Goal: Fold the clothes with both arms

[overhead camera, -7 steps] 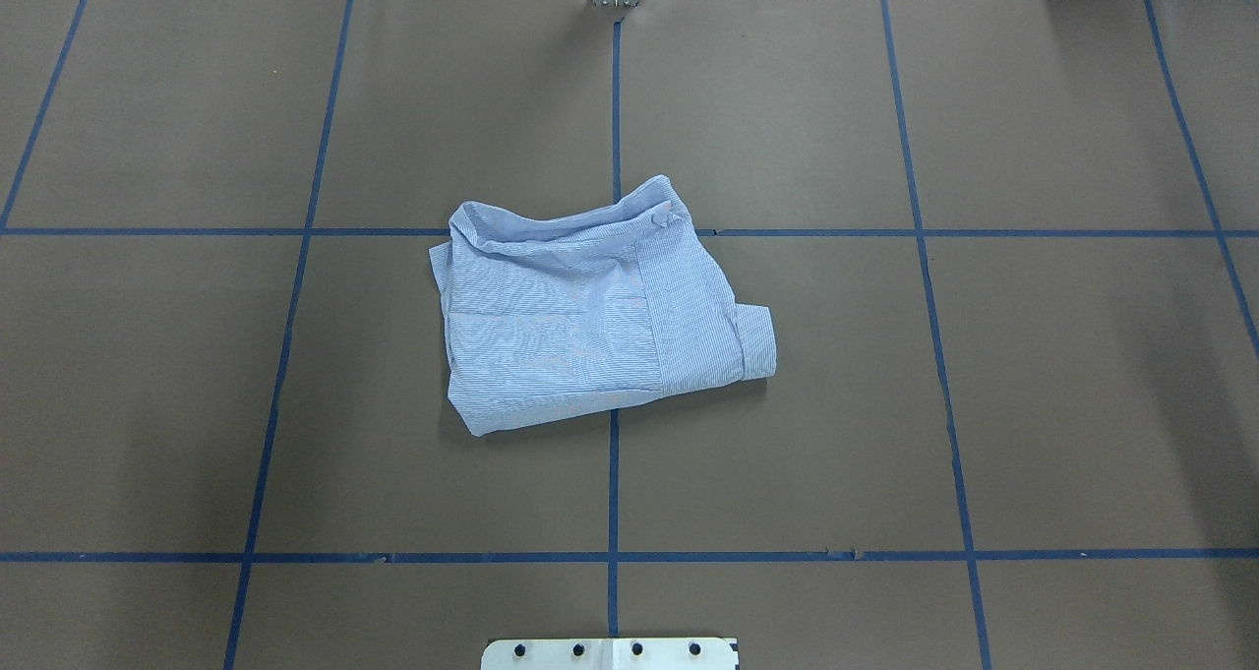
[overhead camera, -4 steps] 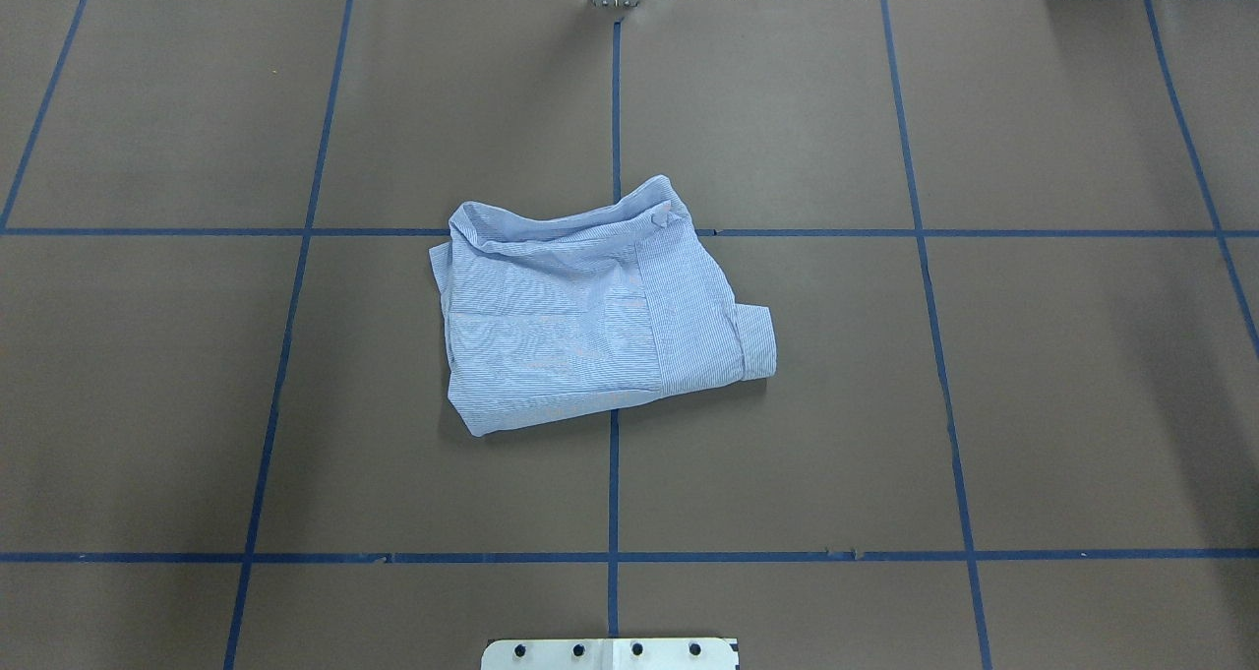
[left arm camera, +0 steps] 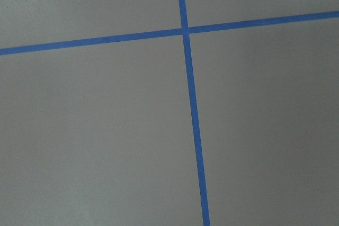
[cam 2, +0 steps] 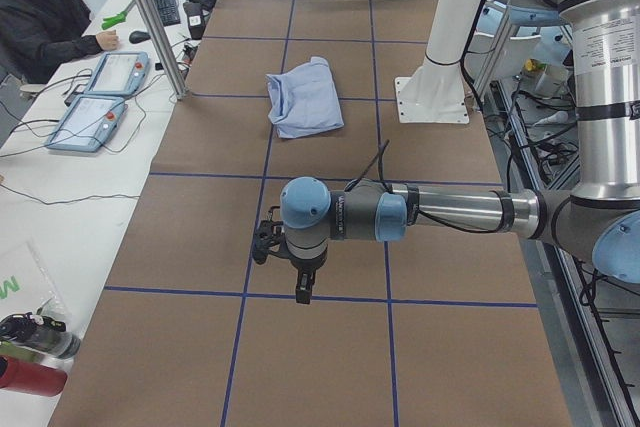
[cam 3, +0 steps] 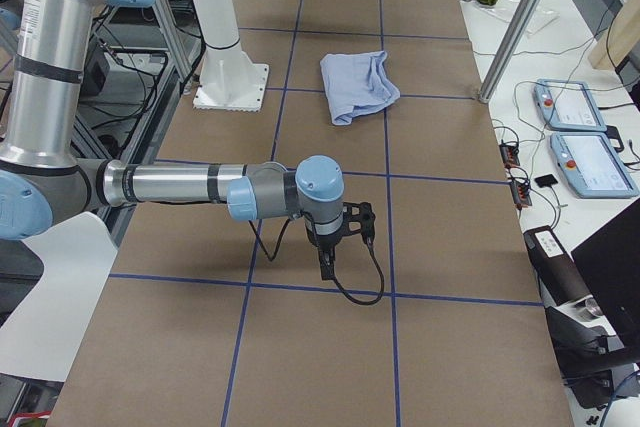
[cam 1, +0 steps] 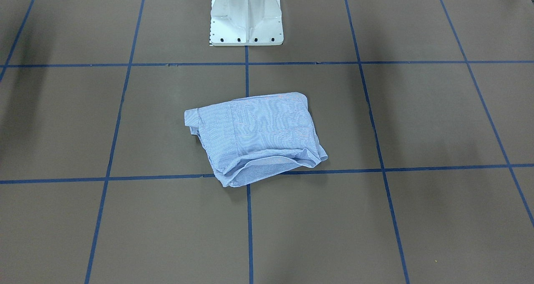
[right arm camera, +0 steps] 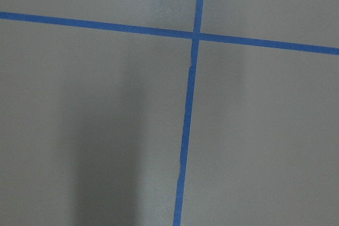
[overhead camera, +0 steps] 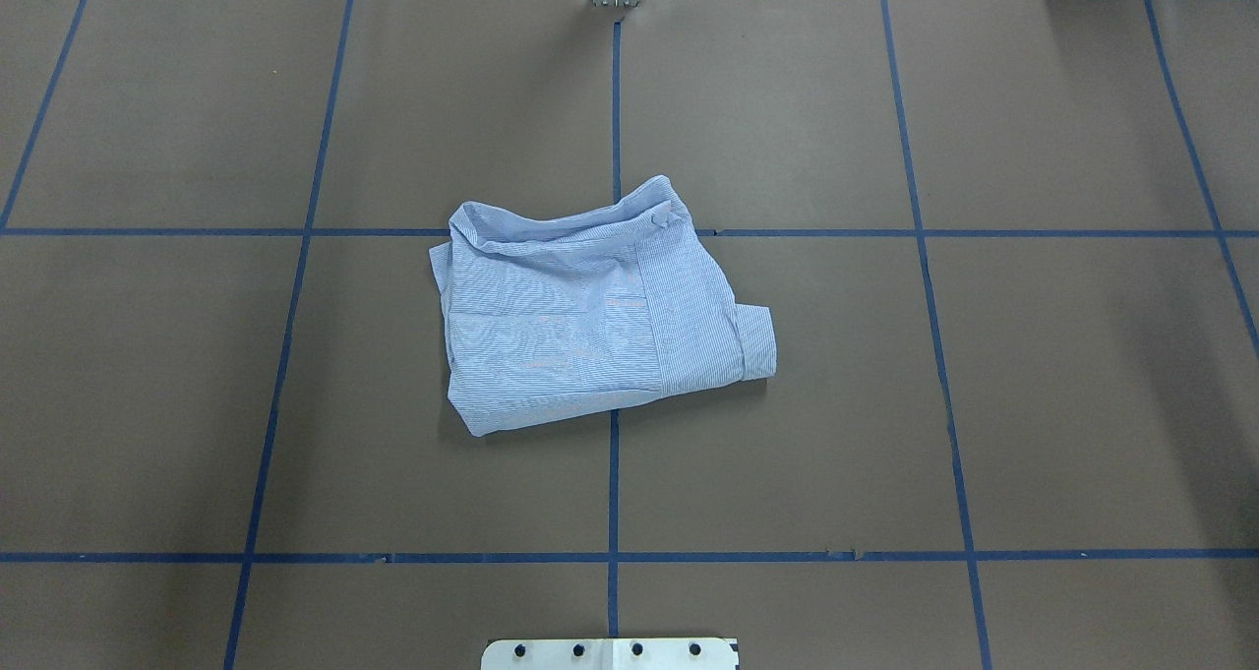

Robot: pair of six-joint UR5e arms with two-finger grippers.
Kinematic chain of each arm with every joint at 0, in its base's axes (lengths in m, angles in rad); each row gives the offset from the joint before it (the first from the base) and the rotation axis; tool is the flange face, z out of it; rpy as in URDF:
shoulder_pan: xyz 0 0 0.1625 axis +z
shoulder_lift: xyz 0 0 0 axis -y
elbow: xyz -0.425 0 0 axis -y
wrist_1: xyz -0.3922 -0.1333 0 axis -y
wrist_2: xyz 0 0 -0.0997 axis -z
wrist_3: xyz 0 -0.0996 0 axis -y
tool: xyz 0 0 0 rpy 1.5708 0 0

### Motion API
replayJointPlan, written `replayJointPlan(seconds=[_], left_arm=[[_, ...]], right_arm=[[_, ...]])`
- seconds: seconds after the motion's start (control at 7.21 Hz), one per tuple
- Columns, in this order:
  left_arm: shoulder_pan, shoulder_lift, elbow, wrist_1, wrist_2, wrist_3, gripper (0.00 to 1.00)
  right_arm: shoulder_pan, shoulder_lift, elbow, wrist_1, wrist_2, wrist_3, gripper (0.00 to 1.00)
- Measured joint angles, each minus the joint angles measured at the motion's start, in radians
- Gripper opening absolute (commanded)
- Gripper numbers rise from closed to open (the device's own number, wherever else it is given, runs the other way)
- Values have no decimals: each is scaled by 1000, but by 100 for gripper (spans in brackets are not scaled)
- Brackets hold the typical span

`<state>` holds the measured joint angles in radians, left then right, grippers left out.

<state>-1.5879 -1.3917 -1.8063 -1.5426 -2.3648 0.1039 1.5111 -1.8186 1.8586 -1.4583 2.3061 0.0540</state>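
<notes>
Above table (overhead camera: 1082, 404), left arm (cam 2: 450, 210), right arm (cam 3: 180, 185) outstretched

The light blue-and-white finely striped shirt (overhead camera: 590, 326) is soft, matt woven cloth (creased along its folds). The brown table cover (overhead camera: 1082, 404) looks like matt paper, and the blue grid tape (overhead camera: 613, 493) on it slightly smoother. The white pedestal base (cam 1: 246, 17) is faintly shiny painted metal.

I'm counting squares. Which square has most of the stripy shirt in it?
The middle-row square on the robot's left of the centre line holds most of the shirt; its neighbours get smaller parts.
</notes>
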Motion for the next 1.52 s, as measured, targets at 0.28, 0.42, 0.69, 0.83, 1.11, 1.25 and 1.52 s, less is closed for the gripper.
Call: replayJointPlan(seconds=[0.28,0.42,0.69,0.83,1.11,1.25,1.52], left_arm=[[2,1,-2,-52,3,1,100],[3,2,0,-90,2,1,100],[3,6,9,-134,4,-4,100],[3,8,10,-139,6,-4,100],[4,11,10,-140,8,-3,100],[4,11,10,-140,8,-2,100],[3,13,11,-138,9,-1,100]], right_arm=[[0,1,-1,1,-5,1,100],[0,1,-2,2,-8,1,100],[-1,-1,-3,6,-7,0,100],[-1,-1,-6,7,-8,-2,100],[-2,-1,-20,11,-9,-9,100],[-2,-1,-23,11,-10,-10,100],[-2,-2,-26,11,-11,-11,100]])
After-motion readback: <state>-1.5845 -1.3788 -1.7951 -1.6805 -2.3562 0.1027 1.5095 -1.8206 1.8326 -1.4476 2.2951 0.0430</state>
